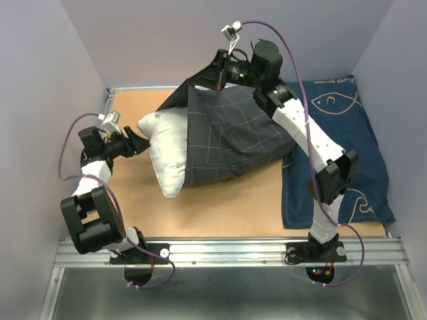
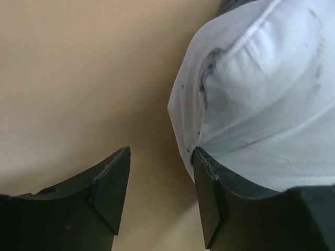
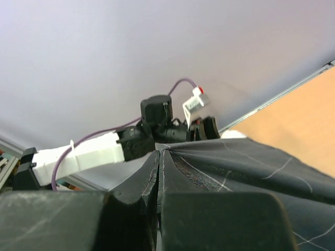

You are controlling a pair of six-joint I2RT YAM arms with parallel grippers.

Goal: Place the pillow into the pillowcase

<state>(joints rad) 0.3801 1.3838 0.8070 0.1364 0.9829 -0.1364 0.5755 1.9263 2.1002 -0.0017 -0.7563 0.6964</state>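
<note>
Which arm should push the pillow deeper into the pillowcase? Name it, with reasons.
Left, probably. The left pincer, open, touches a bare corner of the pillow, free to push. The right pincer is shut on the pillowcase, holding its edge up.

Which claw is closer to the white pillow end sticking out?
Left. The left gripper sits open at the bare corner of the pillow; the right gripper pinches the pillowcase at its far, raised edge.
</note>
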